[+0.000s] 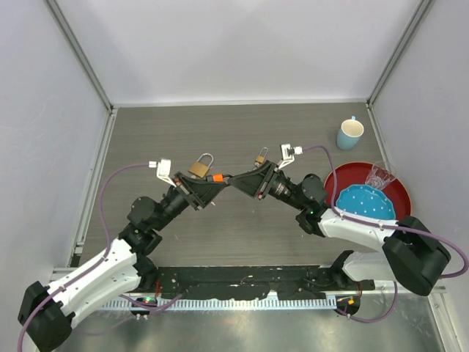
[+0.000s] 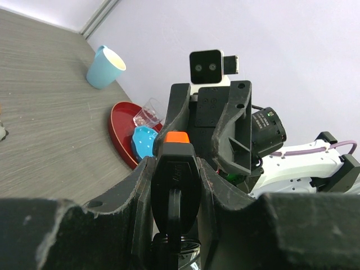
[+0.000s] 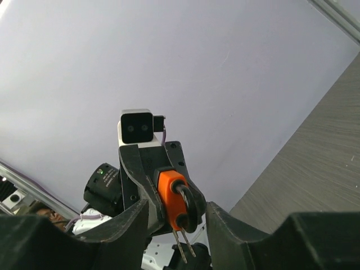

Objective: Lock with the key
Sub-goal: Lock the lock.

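Now, it looked a mid-air handover: left jaws clamped the key (image 1: 217, 177) above the desk (image 1: 242, 235), right jaws stood part-open around it. Next, right needed a firm grip before any padlock (image 1: 200, 167).

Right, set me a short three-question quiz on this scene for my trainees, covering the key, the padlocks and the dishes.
1. True or false: the left gripper holds the orange-headed key.
2. How many brass padlocks lie on the grey wooden table? A one, B two, C three.
3. Fill in: the clear glass sits on the red round ___.
Key: 1 true; 2 B; 3 plate.
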You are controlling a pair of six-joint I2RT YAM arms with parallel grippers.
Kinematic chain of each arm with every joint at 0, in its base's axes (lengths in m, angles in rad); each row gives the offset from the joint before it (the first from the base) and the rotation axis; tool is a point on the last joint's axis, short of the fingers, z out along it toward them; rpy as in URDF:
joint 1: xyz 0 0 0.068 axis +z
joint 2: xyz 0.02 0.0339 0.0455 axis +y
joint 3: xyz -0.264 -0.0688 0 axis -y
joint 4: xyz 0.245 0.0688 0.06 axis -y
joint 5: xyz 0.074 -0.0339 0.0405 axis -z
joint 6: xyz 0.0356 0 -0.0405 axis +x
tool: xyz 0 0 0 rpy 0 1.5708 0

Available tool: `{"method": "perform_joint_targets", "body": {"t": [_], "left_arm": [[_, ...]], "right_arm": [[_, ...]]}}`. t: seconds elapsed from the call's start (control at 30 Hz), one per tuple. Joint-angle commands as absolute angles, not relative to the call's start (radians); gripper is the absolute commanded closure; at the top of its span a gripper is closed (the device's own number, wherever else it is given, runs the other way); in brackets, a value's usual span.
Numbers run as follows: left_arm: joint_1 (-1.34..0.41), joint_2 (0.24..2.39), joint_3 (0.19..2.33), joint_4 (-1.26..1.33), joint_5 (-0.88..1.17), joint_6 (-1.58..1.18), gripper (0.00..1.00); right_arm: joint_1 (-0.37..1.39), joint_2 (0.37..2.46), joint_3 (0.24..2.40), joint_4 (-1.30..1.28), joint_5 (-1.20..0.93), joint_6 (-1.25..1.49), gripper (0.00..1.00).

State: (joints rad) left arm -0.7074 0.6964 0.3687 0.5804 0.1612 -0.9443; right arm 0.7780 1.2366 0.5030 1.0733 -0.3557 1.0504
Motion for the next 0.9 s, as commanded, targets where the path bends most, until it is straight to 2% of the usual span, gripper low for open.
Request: {"method": "perform_joint_targets", "body": {"t": [0.0, 0.03, 0.07, 0.23, 0.33, 0.4, 0.5, 0.63, 0.7, 0.77, 0.8, 0.87], "left_arm": [[-0.707, 0.703, 0.393, 0.706, 0.179, -0.959, 1.0], [-0.707, 0.704, 0.393, 0.709, 0.183, -0.96, 1.0], [-0.707, 0.706, 0.393, 0.712, 0.186, -0.963, 1.0], [-0.707, 0.716, 0.388, 0.738, 0.186, -0.98, 1.0], [-0.707, 0.726, 0.394, 0.749, 0.204, -0.983, 1.0], [-0.707, 0.726, 0.405, 0.712, 0.218, -0.971, 1.0], [-0.707, 0.704, 0.442, 0.591, 0.219, -0.927, 0.98], [-0.707, 0.643, 0.509, 0.367, 0.18, -0.804, 0.75], [-0.707, 0.618, 0.57, 0.215, 0.164, -0.72, 0.71], [-0.706, 0.604, 0.609, 0.107, 0.167, -0.668, 0.72], [-0.706, 0.597, 0.645, 0.072, 0.167, -0.623, 0.68], [-0.706, 0.6, 0.689, -0.045, 0.173, -0.579, 0.56]], "right_arm": [[0.787, 1.262, 0.554, 1.155, -0.324, 1.051, 0.51], [0.787, 1.267, 0.557, 1.158, -0.322, 1.057, 0.53], [0.787, 1.276, 0.566, 1.161, -0.319, 1.06, 0.61], [0.795, 1.299, 0.609, 1.175, -0.334, 1.077, 0.71], [0.799, 1.304, 0.623, 1.166, -0.35, 1.068, 0.92], [0.799, 1.286, 0.624, 1.134, -0.348, 1.042, 0.97], [0.799, 1.246, 0.63, 1.014, -0.338, 0.971, 0.98], [0.798, 1.136, 0.667, 0.795, -0.319, 0.85, 0.98], [0.796, 1.099, 0.689, 0.646, -0.308, 0.799, 0.98], [0.79, 1.066, 0.725, 0.519, -0.313, 0.726, 0.98], [0.784, 1.062, 0.739, 0.477, -0.319, 0.7, 0.98], [0.781, 1.054, 0.784, 0.364, -0.348, 0.632, 0.98]]}}
